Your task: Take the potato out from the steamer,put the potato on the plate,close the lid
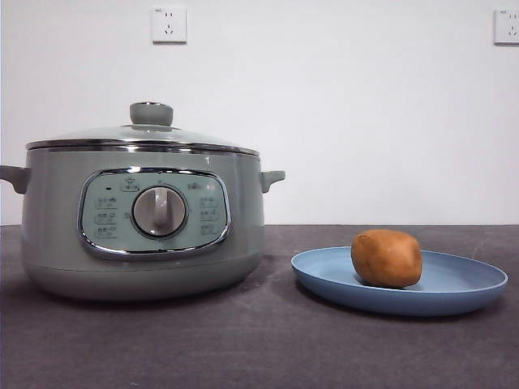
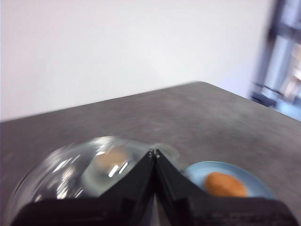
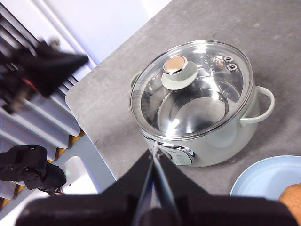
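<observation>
The sage-green steamer (image 1: 142,223) stands at the left of the table with the glass lid (image 1: 142,134) seated on its rim. The orange-brown potato (image 1: 386,258) lies on the light blue plate (image 1: 454,292) to the steamer's right. No arm shows in the front view. My left gripper (image 2: 154,153) is shut and empty, high above the lid (image 2: 61,169), with the potato (image 2: 225,184) in sight beyond it. My right gripper (image 3: 154,155) is shut and empty, high over the table beside the steamer (image 3: 221,136), whose lid (image 3: 193,89) shows from above. A blurred black gripper tip (image 3: 51,63) of the other arm is also there.
Dark grey cloth covers the table (image 1: 259,348). A white wall with two sockets (image 1: 169,24) stands behind. The table edge (image 3: 84,117) and floor equipment show beyond the steamer in the right wrist view.
</observation>
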You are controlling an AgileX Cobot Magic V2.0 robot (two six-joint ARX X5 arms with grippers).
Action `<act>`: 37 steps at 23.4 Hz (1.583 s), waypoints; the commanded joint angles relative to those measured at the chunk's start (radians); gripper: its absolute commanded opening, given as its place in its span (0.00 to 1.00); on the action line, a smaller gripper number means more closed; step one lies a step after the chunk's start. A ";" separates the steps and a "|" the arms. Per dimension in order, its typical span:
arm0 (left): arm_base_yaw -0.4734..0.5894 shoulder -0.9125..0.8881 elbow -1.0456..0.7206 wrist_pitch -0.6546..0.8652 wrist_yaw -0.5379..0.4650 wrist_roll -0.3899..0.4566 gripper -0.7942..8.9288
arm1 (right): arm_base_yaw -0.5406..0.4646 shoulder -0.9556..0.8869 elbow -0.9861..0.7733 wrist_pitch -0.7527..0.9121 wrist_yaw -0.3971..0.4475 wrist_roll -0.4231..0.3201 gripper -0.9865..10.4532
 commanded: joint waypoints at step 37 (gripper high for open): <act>0.282 -0.595 -0.583 -0.161 -0.156 -0.176 0.08 | 0.001 -0.001 0.004 0.003 0.001 -0.008 0.08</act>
